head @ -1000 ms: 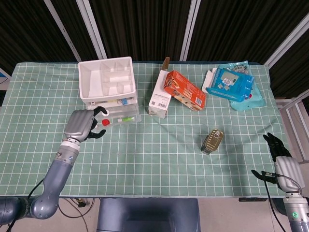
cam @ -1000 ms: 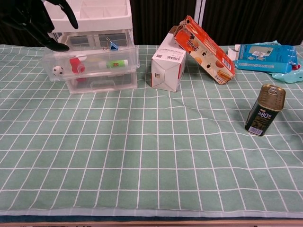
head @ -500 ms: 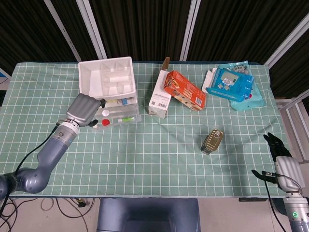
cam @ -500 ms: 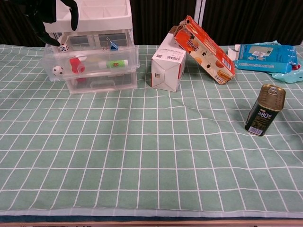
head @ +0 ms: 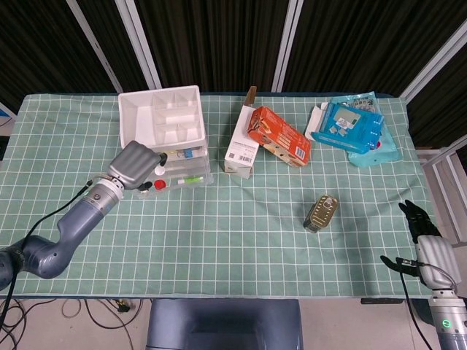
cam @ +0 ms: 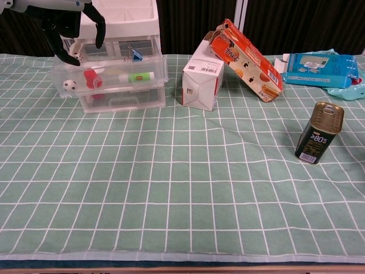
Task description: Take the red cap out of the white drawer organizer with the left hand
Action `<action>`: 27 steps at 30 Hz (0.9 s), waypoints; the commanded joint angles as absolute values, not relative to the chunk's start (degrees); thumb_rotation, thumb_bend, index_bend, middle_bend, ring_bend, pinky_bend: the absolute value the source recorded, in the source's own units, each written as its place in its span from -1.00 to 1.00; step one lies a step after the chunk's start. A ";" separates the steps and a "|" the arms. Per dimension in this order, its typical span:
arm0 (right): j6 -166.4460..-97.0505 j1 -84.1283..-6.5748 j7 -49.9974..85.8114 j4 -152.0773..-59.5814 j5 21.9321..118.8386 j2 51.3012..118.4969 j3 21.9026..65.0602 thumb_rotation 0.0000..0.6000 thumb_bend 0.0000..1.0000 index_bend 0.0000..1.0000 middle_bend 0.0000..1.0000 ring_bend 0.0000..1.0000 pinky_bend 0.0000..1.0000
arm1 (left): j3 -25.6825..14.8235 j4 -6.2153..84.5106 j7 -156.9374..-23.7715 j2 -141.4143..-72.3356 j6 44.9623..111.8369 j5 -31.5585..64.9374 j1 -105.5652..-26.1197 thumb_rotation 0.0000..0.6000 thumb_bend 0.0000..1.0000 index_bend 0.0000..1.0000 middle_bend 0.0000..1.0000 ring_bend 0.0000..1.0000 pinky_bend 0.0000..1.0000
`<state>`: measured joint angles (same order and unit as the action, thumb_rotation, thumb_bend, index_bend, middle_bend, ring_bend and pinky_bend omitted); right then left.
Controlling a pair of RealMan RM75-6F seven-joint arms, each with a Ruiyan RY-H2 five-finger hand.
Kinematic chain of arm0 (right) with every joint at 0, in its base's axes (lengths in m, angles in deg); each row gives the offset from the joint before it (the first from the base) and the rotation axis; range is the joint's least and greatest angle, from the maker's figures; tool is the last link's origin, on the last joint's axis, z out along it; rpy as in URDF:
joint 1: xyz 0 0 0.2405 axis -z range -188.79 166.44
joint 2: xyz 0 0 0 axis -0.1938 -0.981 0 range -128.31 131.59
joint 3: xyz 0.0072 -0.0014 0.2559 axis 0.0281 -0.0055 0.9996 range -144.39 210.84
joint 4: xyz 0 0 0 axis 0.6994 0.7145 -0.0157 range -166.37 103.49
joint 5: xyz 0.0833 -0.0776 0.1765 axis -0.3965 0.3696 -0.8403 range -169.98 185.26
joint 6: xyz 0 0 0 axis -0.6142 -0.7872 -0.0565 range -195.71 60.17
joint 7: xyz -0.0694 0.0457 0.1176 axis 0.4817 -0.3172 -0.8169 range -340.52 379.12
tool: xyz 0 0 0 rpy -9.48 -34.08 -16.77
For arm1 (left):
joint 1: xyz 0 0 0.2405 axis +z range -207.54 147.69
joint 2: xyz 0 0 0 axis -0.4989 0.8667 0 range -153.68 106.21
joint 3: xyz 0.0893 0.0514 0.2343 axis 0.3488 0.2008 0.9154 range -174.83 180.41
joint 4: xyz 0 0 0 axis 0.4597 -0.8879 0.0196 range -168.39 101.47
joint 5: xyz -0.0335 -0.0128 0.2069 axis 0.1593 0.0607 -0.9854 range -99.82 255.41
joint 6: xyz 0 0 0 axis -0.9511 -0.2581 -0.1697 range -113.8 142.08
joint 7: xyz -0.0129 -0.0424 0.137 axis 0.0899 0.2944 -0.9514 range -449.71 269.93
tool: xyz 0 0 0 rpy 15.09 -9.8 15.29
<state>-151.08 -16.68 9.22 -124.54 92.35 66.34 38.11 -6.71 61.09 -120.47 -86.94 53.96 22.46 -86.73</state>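
Observation:
The red cap lies in the pulled-out clear drawer of the white drawer organizer, beside a small ball and a green-labelled tube. In the head view the whole red cap shows past my left hand. That left hand hovers over the drawer's left end with its fingers apart, pointing mostly sideways and holding nothing. My right hand hovers spread near the table's front right corner, far from the organizer.
A white carton with an orange box leaning on it stands right of the organizer. A tin can sits mid-right. Blue packets lie at the back right. A green checked cloth covers the table.
My left hand has moved only slightly and is still above the drawer's left end. The right hand has stayed still.

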 commanded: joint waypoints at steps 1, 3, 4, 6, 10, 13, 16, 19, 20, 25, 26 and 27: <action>-151.07 -16.67 9.19 -124.55 92.33 66.33 38.11 1.00 -0.87 -1.00 -1.00 -1.00 -0.56 | -6.09 60.94 -120.34 -86.92 52.93 23.07 -87.46 1.00 -0.68 -0.16 1.00 1.00 1.00; -151.07 -16.66 9.15 -124.62 92.27 66.32 38.13 1.00 -0.87 -1.00 -1.00 -1.00 -0.56 | -5.78 60.86 -120.54 -86.88 52.59 23.58 -87.98 1.00 -0.69 -0.15 1.00 1.00 1.00; -151.05 -16.66 9.16 -124.63 92.25 66.32 38.13 1.00 -0.87 -1.00 -1.00 -1.00 -0.56 | -5.68 60.88 -120.57 -86.86 52.47 23.86 -88.18 1.00 -0.70 -0.15 1.00 1.00 1.00; -151.06 -16.65 9.22 -124.64 92.21 66.33 38.14 1.00 -0.87 -1.00 -1.00 -1.00 -0.56 | -5.30 61.01 -120.76 -86.75 52.11 24.71 -88.76 1.00 -0.70 -0.14 1.00 1.00 1.00; -150.95 -16.67 9.21 -124.68 92.09 66.34 38.16 1.00 -0.87 -1.00 -1.00 -1.00 -0.56 | -4.36 61.08 -121.81 -86.58 51.68 26.15 -89.88 1.00 -0.70 -0.14 1.00 1.00 1.00; -150.93 -16.66 9.15 -124.75 92.05 66.30 38.18 1.00 -0.87 -1.00 -1.00 -1.00 -0.56 | -3.80 61.03 -122.29 -86.85 51.76 27.13 -90.53 1.00 -0.70 -0.13 1.00 1.00 1.00; -150.94 -16.64 9.04 -124.75 92.03 66.28 38.20 1.00 -0.87 -1.00 -1.00 -1.00 -0.56 | -3.01 60.85 -123.10 -87.33 52.10 28.01 -91.17 1.00 -0.70 -0.13 1.00 1.00 1.00; -150.82 -16.65 8.76 -124.80 91.94 66.23 38.20 1.00 -0.87 -1.00 -1.00 -1.00 -0.56 | -2.45 60.57 -123.54 -88.06 52.89 29.05 -91.73 1.00 -0.70 -0.11 1.00 1.00 1.00; -150.80 -16.65 8.66 -124.83 91.91 66.20 38.22 1.00 -0.87 -1.00 -1.00 -1.00 -0.56 | -2.28 60.39 -123.68 -88.35 52.94 29.44 -91.97 1.00 -0.70 -0.10 1.00 1.00 1.00; -150.82 -16.62 8.60 -124.84 91.90 66.17 38.23 1.00 -0.87 -1.00 -1.00 -1.00 -0.56 | -1.90 60.33 -123.64 -88.73 53.50 30.40 -92.54 1.00 -0.70 -0.08 1.00 1.00 1.00; -150.82 -16.61 8.59 -124.85 91.89 66.17 38.22 1.00 -0.87 -1.00 -1.00 -1.00 -0.56 | -1.87 60.38 -123.53 -88.68 53.62 30.56 -92.65 1.00 -0.70 -0.08 1.00 1.00 1.00; -150.80 -16.61 8.58 -124.85 91.88 66.16 38.22 1.00 -0.87 -1.00 -1.00 -1.00 -0.56 | -1.84 60.41 -123.50 -88.63 53.70 30.66 -92.73 1.00 -0.70 -0.08 1.00 1.00 1.00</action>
<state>-150.80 -16.61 8.58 -124.85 91.88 66.16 38.22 -1.86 60.39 -123.52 -88.65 53.68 30.63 -92.71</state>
